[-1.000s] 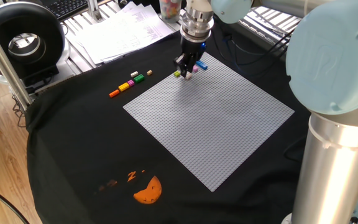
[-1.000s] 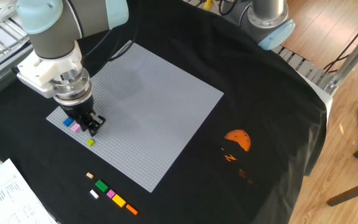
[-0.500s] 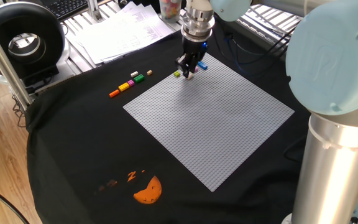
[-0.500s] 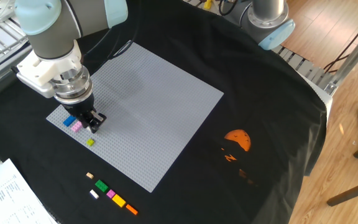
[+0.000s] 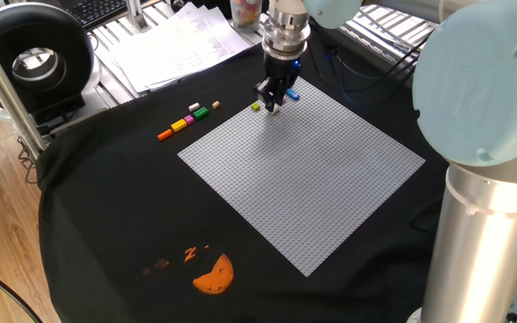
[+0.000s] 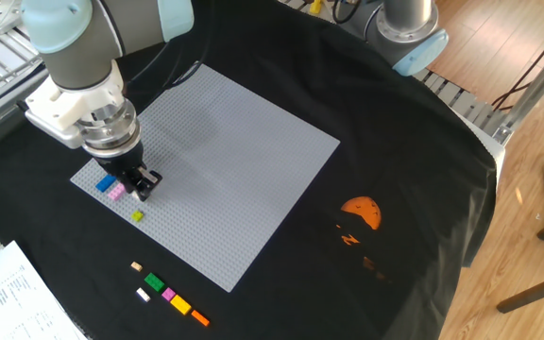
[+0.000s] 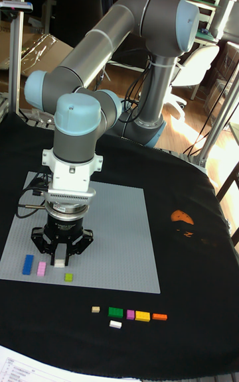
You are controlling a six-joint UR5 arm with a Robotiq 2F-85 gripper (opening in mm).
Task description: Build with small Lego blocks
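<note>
one white brick [image 7: 60,263] under tool [image 7: 63,254], seen in all views

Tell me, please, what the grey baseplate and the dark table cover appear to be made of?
The grey baseplate looks like rigid moulded plastic, matte, with a fine regular stud grid and straight edges. The table cover seems to be black cloth, matte, judging by its soft folds and the orange print on it.

black-clothed table [image 6: 414,142] bears a grey baseplate [image 6: 225,142], loose bricks [image 6: 168,295] and papers [image 5: 178,40].
</note>
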